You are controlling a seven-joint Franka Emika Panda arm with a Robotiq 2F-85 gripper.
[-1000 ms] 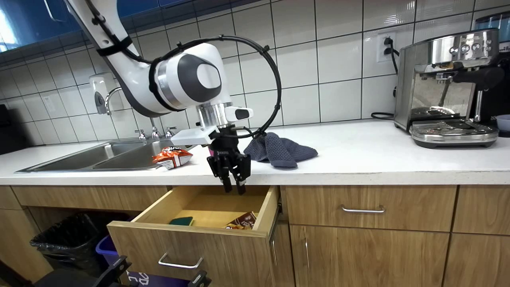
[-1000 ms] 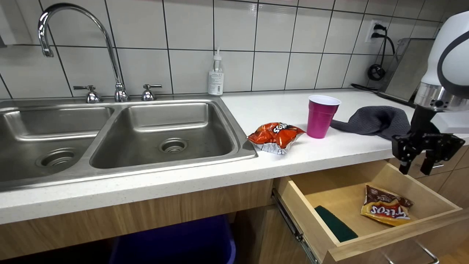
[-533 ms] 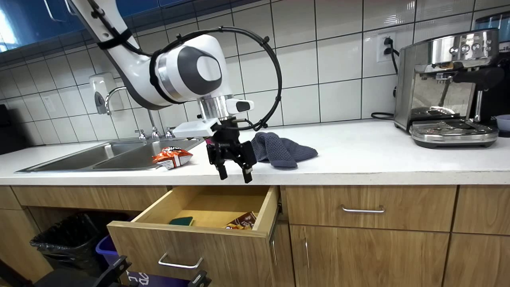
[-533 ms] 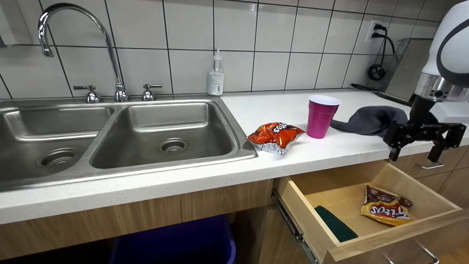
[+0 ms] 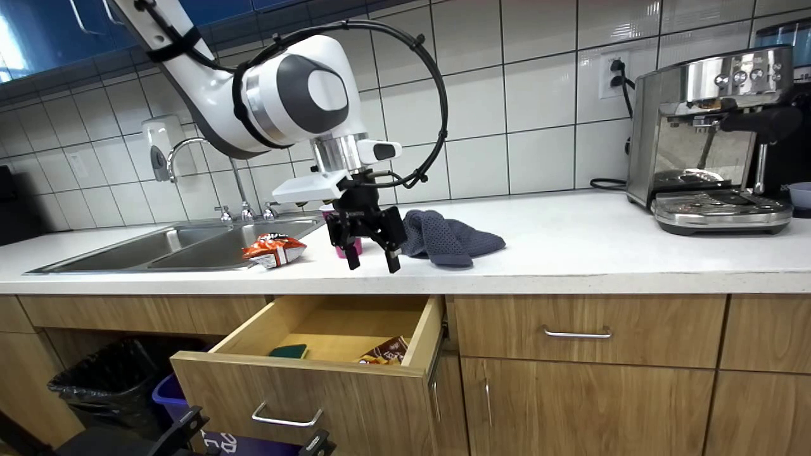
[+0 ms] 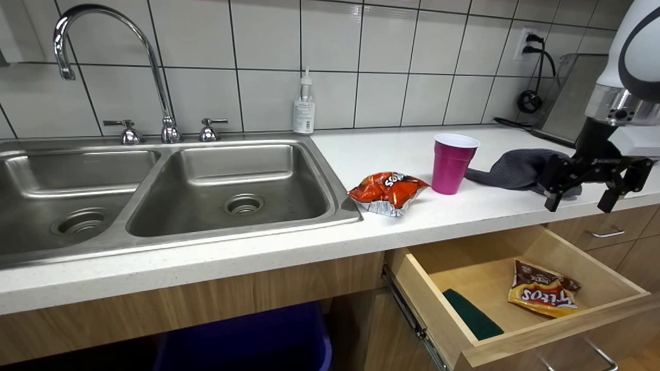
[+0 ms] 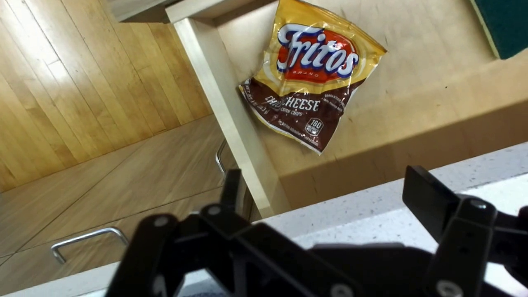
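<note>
Tiles (image 6: 268,100) are lining the background in an exterior view; at right the gripper (image 6: 579,202) is hanging, jaws spread apart; a brown-yellow chip bag (image 6: 544,289) is lying in the drawer (image 6: 477,273), lower right.

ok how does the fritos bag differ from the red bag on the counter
The Fritos bag lies in the open drawer; the red bag sits on the counter.
The Fritos bag is mostly yellow and brown; the red bag is orange-red with silver.
The Fritos bag looks flatter; the red bag looks puffier.
Both are crinkled, shiny snack bags.
</note>
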